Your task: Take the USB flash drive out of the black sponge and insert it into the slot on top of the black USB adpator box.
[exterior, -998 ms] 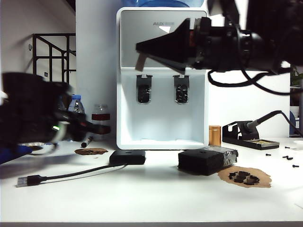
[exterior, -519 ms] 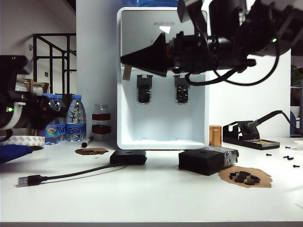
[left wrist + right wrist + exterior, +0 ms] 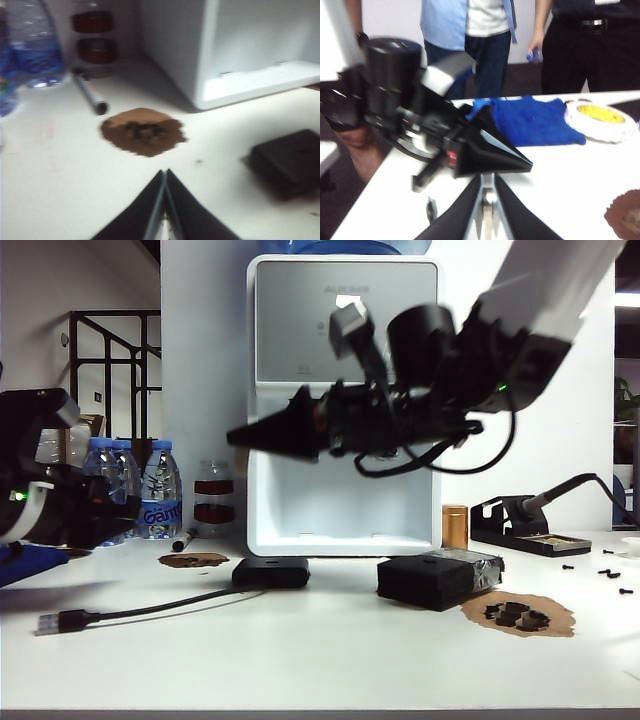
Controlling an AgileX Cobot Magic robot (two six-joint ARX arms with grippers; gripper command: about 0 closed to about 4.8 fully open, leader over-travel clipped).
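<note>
The right gripper [image 3: 238, 437] hangs high above the table [image 3: 320, 660], its black fingers pressed into one point aimed left, in front of the white water dispenser [image 3: 345, 400]. In its wrist view the tips [image 3: 487, 200] are nearly together; whether something small sits between them I cannot tell. The left gripper [image 3: 165, 172] is low at the far left edge, fingers shut together with nothing in them, near a brown patch [image 3: 142, 131]. The black adapter box [image 3: 271, 572] lies flat near the dispenser's foot, its cable [image 3: 140, 610] trailing left to a plug. The black sponge [image 3: 437, 580] sits to its right, well apart. The flash drive is too small to make out.
</note>
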